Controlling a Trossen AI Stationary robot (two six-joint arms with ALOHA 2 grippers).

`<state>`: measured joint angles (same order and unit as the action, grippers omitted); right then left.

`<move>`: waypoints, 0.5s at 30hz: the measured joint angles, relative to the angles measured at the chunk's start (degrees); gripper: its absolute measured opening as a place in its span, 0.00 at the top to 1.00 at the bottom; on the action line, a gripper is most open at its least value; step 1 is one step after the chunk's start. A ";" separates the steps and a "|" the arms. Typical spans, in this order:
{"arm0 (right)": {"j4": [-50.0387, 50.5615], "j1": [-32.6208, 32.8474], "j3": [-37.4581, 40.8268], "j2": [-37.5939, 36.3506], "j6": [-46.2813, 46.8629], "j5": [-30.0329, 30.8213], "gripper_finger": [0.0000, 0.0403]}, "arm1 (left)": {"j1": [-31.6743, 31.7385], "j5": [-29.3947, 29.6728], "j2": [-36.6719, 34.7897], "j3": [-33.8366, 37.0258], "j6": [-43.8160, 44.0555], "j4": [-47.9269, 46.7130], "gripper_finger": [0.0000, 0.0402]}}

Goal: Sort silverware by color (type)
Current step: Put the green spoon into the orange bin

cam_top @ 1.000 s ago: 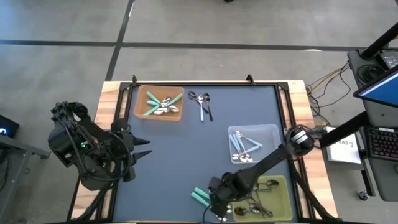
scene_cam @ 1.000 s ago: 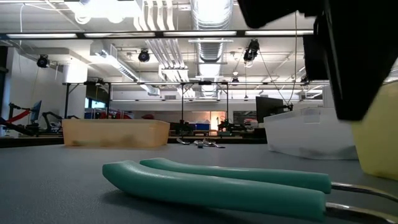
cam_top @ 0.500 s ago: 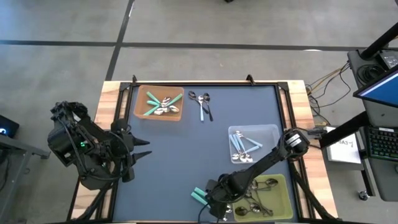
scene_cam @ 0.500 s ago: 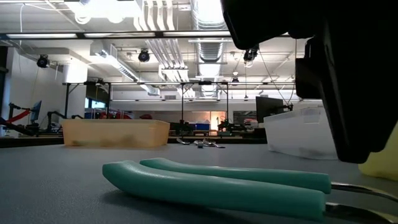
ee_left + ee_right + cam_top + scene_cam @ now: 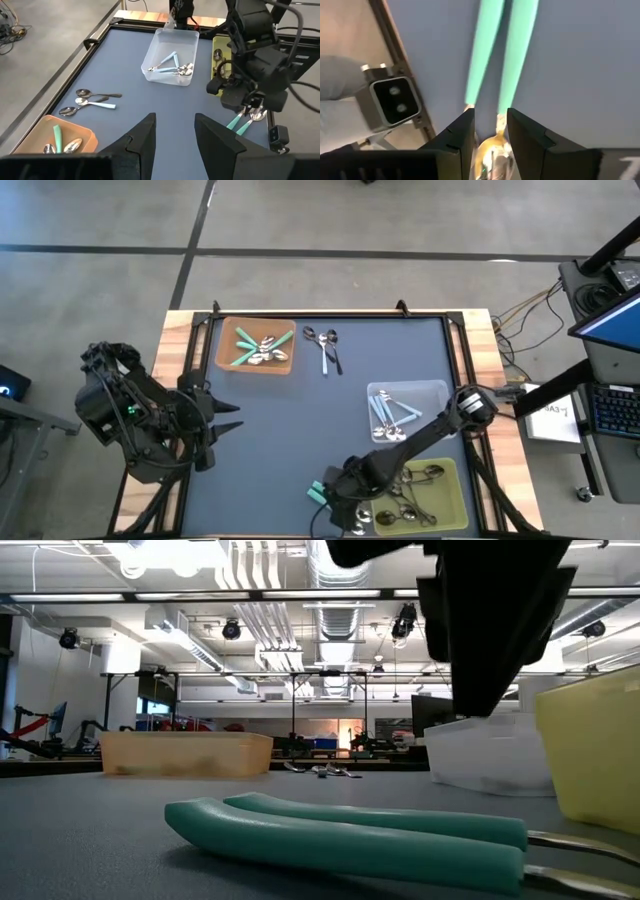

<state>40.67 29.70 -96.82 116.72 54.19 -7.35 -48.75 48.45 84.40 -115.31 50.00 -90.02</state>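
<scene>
I have the right gripper (image 5: 345,502) low over the pair of teal-handled spoons (image 5: 322,492) near the front edge of the bench (image 5: 290,440), just beside the yellow-green bin (image 5: 455,475) of plain metal spoons. In the right wrist view its jaws stand slightly apart, straddling the neck and bowl of one spoon (image 5: 496,137) but not yet pinching it. I judge this to be the pick of a teal spoon, bound for the brown bin (image 5: 222,350) at the far left, which already holds teal ones; next I must settle lower and close cleanly on one handle without dragging its neighbour, since the two lie touching. Room is tight here: the frame rail and front edge are near. The mid-bench is open, with three loose spoons (image 5: 325,345) far off and the clear bin (image 5: 435,392) to skirt. The left gripper (image 5: 172,137) waits open at the left side.
</scene>
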 joint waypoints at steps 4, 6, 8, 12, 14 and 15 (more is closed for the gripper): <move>0.61 -0.69 0.08 1.05 -0.31 -0.07 0.74 | 0.00 -0.02 -0.02 0.00 0.00 0.00 0.71; 0.65 -0.92 0.08 1.67 -0.63 -0.13 0.74 | -0.01 0.00 -0.02 0.00 0.00 0.00 0.71; 0.49 -1.17 0.08 2.30 -0.97 -0.18 0.74 | 0.00 -0.02 -0.06 0.00 0.00 0.00 0.71; 0.48 -1.34 0.08 3.36 -1.02 -0.79 0.74 | -0.02 0.00 -0.36 0.00 0.00 0.02 0.71; 0.30 -1.38 0.08 4.09 -1.05 -1.25 0.73 | -0.02 0.00 -0.54 0.00 0.00 0.00 0.71; 0.31 -1.45 0.08 4.20 -1.07 -1.50 0.73 | 0.00 0.00 -0.63 0.00 0.00 0.00 0.71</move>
<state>40.98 28.25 -96.75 120.92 53.12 -8.85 -48.75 48.44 83.77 -115.31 50.00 -90.02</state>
